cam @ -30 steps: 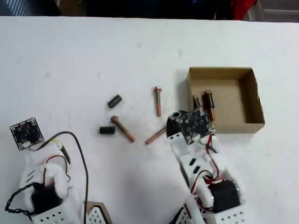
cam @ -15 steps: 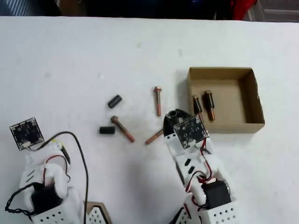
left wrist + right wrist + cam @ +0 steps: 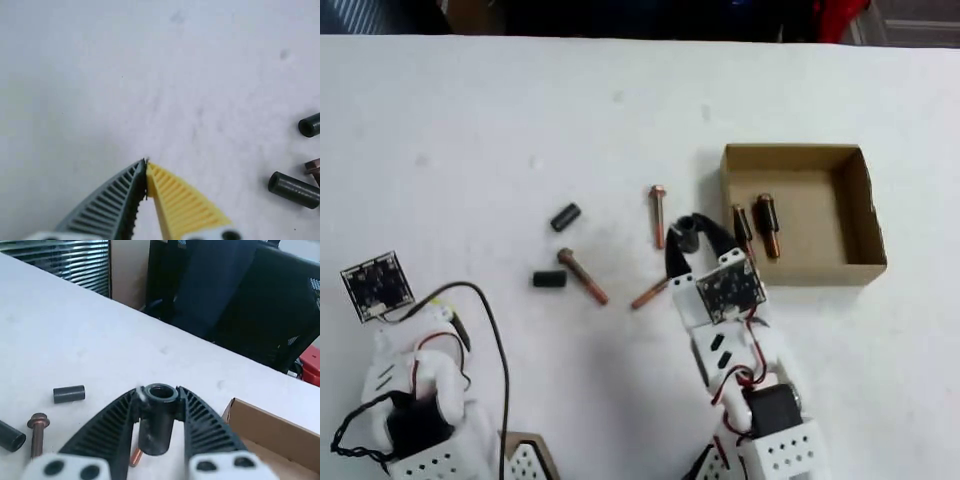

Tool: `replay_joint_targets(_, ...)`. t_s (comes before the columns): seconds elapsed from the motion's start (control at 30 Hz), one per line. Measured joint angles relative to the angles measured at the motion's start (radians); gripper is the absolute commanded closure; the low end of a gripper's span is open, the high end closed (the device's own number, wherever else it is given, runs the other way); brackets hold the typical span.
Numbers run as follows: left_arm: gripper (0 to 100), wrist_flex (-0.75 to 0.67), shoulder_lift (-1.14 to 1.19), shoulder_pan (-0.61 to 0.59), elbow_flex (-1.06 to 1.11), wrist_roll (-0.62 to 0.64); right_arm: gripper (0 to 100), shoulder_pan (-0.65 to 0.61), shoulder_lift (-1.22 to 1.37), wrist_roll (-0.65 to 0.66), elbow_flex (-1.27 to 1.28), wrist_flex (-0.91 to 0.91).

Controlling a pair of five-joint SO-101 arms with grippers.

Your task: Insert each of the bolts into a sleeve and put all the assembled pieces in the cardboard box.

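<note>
- Just left of the cardboard box (image 3: 798, 152), mid-frame in the high view, we log the right gripper (image 3: 688, 238). Its black ribbed jaws are part open and clamped on one black sleeve (image 3: 156, 422). The right wrist view shows it upright between them, hollow end up.
- On the white table (image 3: 470, 120), left of that gripper, we count three copper-coloured bolts. One (image 3: 658, 215) lies lengthwise just beside the gripper, head toward the top of the frame. One (image 3: 652, 291) lies slanted below it, its upper end running in under the gripper. One (image 3: 582, 276) lies slanted farther left.
- Two loose sleeves, black: one (image 3: 565, 217) up and left of the bolts, and one (image 3: 549, 279) just beside the head of the leftmost bolt.
- Inside the box we note two assembled pieces near its left wall, side by side: the right one (image 3: 767, 226) is in full sight. The lower end of the left one (image 3: 741, 222) is hidden behind the right arm.
- Lower left: the left gripper (image 3: 146, 167), grey and yellow jaws closed tip to tip with nothing between, over bare table.
- At the right edge of the left wrist view a bolt head is cut off by the frame.
</note>
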Motion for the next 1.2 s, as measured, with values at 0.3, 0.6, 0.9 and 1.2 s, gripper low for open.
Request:
replay_joint_targets(0.3, 98, 0.0, 0.0, 0.0, 0.0, 0.0, 98.1, 0.002, -0.002, 0.0, 0.106, -0.261)
replay_joint_targets(0.6, 98, 0.0, 0.0, 0.173, 0.0, -0.037, 98.1, 0.003, 0.0, 0.0, 0.106, -0.173)
replay_joint_targets(0.9, 98, 0.0, 0.0, 0.245, -0.075, -0.106, 98.1, 0.115, 0.0, 0.0, 0.106, -0.066)
replay_joint_targets(1.2, 98, 0.0, 0.425, 0.307, -0.413, -0.106, 98.1, 0.203, 0.0, 0.0, 0.106, -0.052)
